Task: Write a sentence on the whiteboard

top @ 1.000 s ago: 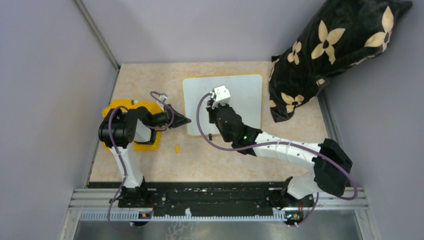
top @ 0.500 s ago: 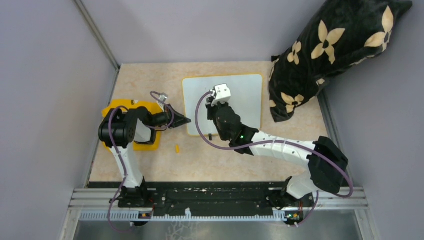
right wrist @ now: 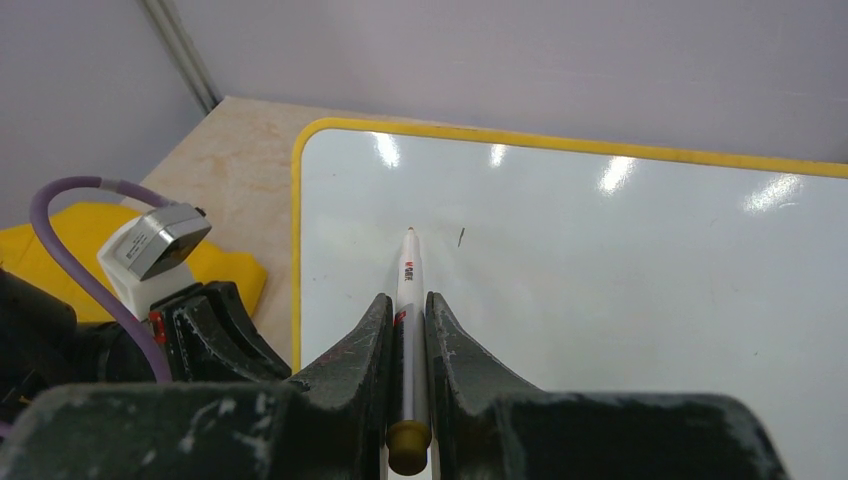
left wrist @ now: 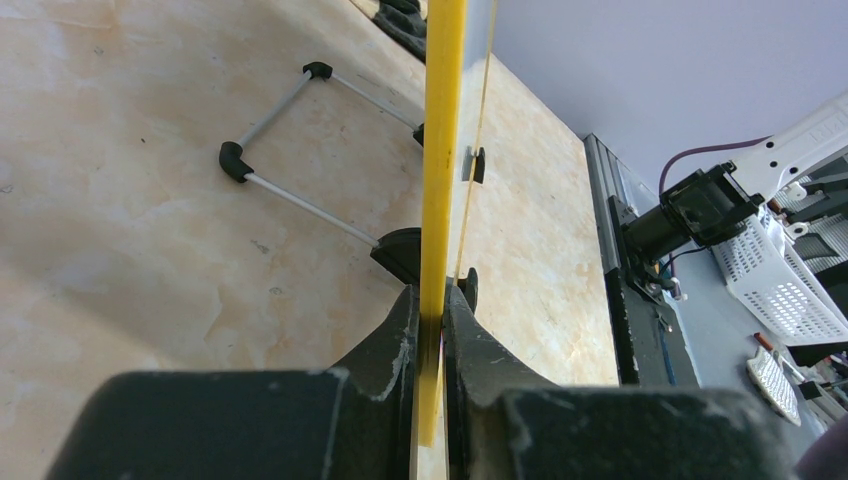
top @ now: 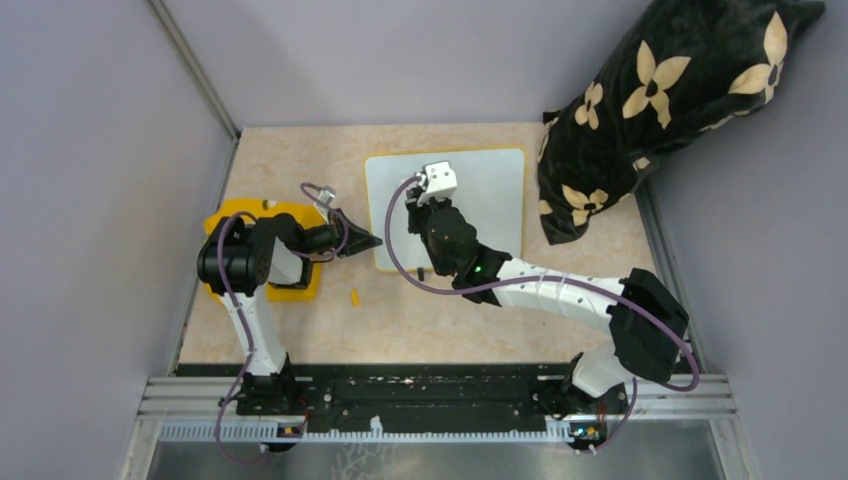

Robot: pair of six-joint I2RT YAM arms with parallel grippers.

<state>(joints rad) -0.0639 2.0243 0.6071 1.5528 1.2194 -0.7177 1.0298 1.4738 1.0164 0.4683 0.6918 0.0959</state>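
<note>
Right gripper (right wrist: 408, 300) clenched on white pen (right wrist: 409, 270), tip pointing ahead of jaws at whiteboard (right wrist: 620, 290) near its left rim; tiny dark mark (right wrist: 460, 237) just right of tip. Left gripper (left wrist: 432, 300) clamped on whiteboard's yellow edge, rim running straight out between jaws. Pen tip touching or hovering: cannot tell.

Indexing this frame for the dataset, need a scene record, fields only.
left gripper: shut on the yellow rim of the whiteboard, at its left edge
right gripper: shut on a white pen, tip pointing at the board; contact unclear
whiteboard: propped up on a stand, nearly blank
small dark mark: just right of the pen tip
sentence: none visible
yellow piece: under the left arm
small yellow item: loose on the table, near the board
black flowered cushion: far right corner
</note>
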